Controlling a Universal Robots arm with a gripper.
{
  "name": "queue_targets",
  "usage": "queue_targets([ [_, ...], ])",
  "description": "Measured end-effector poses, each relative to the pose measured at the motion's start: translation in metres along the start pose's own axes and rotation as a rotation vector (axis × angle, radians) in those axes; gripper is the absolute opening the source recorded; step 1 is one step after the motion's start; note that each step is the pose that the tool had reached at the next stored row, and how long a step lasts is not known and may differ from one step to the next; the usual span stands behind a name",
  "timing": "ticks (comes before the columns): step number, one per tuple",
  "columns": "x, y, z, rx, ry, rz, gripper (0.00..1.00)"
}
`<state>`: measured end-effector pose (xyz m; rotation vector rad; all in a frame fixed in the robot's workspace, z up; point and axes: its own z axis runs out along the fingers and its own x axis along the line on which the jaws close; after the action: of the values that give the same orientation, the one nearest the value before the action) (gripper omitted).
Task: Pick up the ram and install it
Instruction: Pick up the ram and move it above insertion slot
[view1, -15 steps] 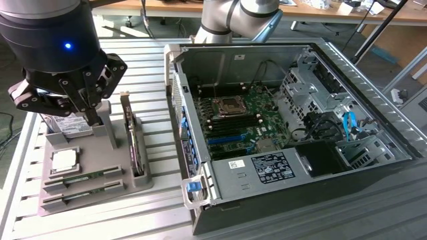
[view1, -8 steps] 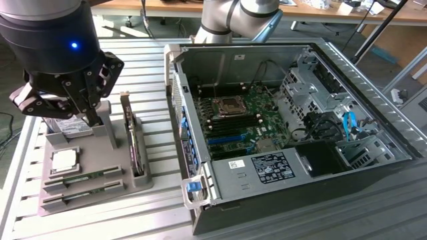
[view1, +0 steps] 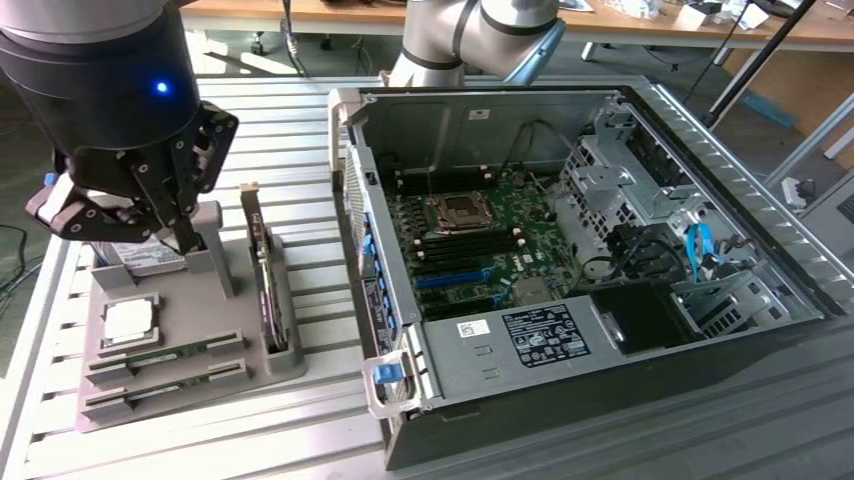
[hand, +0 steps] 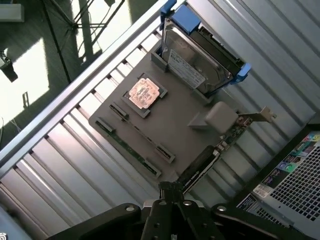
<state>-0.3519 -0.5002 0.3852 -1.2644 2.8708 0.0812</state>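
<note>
Two alike green ram sticks, one ram (view1: 168, 354) (hand: 141, 132) and another (view1: 166, 386) (hand: 127, 145), lie on edge in slots of a grey holder tray (view1: 200, 320) (hand: 175, 117). My black gripper (view1: 184, 240) (hand: 172, 196) hangs above the tray's far end, near the hard drive (view1: 140, 262) (hand: 197, 55). Its fingers are shut together with nothing between them, and it stands apart from both sticks. The open computer case (view1: 574, 250) lies at the exterior view's right, with the motherboard (view1: 487, 240) exposed inside.
On the tray also sit a processor chip (view1: 131, 320) (hand: 143, 93) and an upright dark expansion card (view1: 268, 290) (hand: 212, 152). The tray rests on a slatted metal table (view1: 320, 420). The robot arm's base (view1: 461, 40) stands behind the case.
</note>
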Motion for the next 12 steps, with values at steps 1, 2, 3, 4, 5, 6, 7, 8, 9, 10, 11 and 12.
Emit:
queue_targets([
  [1, 0.0000, 0.0000, 0.0001, -0.0003, 0.0007, -0.015, 0.11],
  [2, 0.0000, 0.0000, 0.0002, -0.0007, 0.0016, -0.033, 0.11],
  [3, 0.0000, 0.0000, 0.0003, -0.0013, 0.0031, -0.061, 0.11],
  [4, 0.0000, 0.0000, 0.0005, -0.0015, 0.0040, -0.078, 0.11],
  [5, 0.0000, 0.0000, 0.0006, -0.0016, 0.0049, -0.090, 0.11],
  [6, 0.0000, 0.0000, 0.0007, -0.0016, 0.0061, -0.105, 0.11],
  [7, 0.0000, -0.0001, 0.0007, -0.0015, 0.0069, -0.114, 0.11],
  [8, 0.0000, -0.0001, 0.0008, -0.0015, 0.0079, -0.130, 0.11],
  [9, 0.0000, -0.0001, 0.0009, -0.0015, 0.0089, -0.142, 0.11],
  [10, 0.0000, -0.0001, 0.0010, -0.0017, 0.0098, -0.158, 0.11],
  [11, 0.0000, -0.0001, 0.0011, -0.0019, 0.0103, -0.170, 0.11],
  [12, 0.0000, 0.0000, 0.0013, -0.0024, 0.0112, -0.191, 0.11],
])
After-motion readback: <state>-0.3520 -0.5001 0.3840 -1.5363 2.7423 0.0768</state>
